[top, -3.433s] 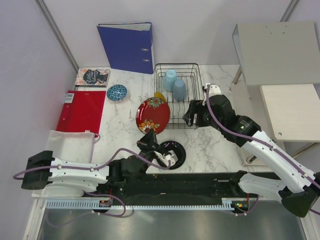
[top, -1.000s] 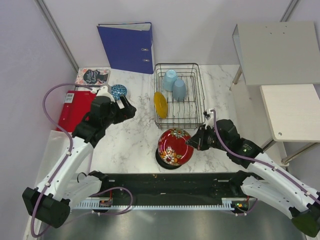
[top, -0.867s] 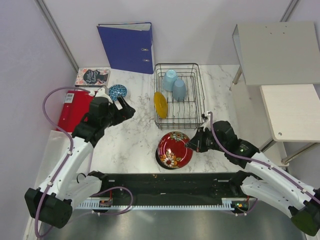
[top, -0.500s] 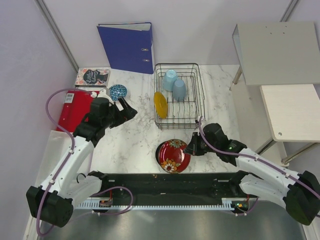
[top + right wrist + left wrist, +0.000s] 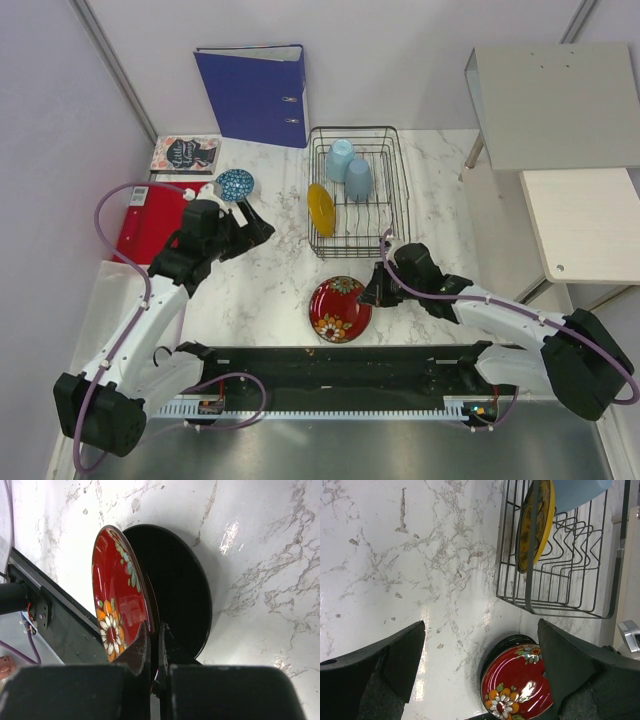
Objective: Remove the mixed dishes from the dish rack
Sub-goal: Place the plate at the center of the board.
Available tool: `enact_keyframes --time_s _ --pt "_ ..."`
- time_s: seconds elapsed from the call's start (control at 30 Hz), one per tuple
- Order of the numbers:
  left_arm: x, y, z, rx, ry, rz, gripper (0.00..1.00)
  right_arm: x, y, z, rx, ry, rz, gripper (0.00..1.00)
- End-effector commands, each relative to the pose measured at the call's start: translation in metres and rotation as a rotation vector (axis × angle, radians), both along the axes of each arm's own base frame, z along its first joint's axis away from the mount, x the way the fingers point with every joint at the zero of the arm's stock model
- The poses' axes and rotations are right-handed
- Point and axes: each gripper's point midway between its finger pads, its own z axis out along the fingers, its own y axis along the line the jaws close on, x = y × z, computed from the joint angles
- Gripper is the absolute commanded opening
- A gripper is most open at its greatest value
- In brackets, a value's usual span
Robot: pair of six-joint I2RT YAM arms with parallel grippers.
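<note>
Table (image 5: 260, 290) near edge: right tool (image 5: 368, 297) pinching red plate (image 5: 340, 308).

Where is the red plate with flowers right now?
In the top view the round red floral plate is at the near middle, in front of the black wire dish rack, pinched by the right gripper over a black plate.

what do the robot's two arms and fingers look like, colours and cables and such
Both the left arm and the right arm have white tubular links joined by chunky black joints and wrist housings. A thin purple cable runs along each arm. The fingers are broad matte black wedges with a rough dark grey texture.
</note>
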Motion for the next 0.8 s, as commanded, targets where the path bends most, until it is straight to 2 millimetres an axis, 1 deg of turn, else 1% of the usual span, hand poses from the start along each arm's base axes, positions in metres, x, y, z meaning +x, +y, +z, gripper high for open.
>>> enact_keyframes --time_s 0.0,0.07,0.13,0.17,0.2,0.27,0.3,0.4,0.5,0.6,0.77 --pt "0.005 0.001 0.008 -0.011 -0.045 0.007 0.99 0.012 0.010 0.010 0.048 -0.067 0.004 0.02" --pt "0.005 0.001 0.008 -0.008 -0.050 0.008 0.99 0.011 0.006 0.004 0.028 -0.061 -0.004 0.05" --pt "0.006 0.002 0.007 -0.008 -0.051 0.009 0.99 0.009 0.003 -0.002 0.012 -0.054 -0.006 0.16" --pt "0.006 0.002 0.006 -0.006 -0.047 0.009 0.99 0.010 0.002 -0.002 0.007 -0.056 -0.011 0.23" --pt "0.006 0.001 0.005 -0.005 -0.046 0.007 0.99 0.010 0.001 -0.003 0.001 -0.056 -0.014 0.35" --pt "0.006 0.001 0.005 -0.007 -0.047 0.006 0.99 0.011 -0.003 -0.003 -0.017 -0.065 -0.023 0.45" --pt "0.006 0.001 0.003 -0.008 -0.042 0.008 0.99 0.011 -0.005 -0.004 -0.025 -0.069 -0.026 0.54" --pt "0.005 0.000 0.001 -0.012 -0.037 0.005 0.99 0.012 -0.011 -0.005 -0.056 -0.075 -0.038 0.63" --pt "0.005 0.000 0.002 -0.013 -0.041 0.002 0.99 0.014 -0.019 -0.004 -0.092 -0.087 -0.059 0.68" --pt "0.004 0.000 0.001 -0.013 -0.043 0.001 0.99 0.015 -0.026 -0.001 -0.128 -0.101 -0.070 0.70" --pt "0.004 0.000 0.001 -0.011 -0.046 0.000 0.99 0.018 -0.044 0.003 -0.221 -0.119 -0.113 0.71"
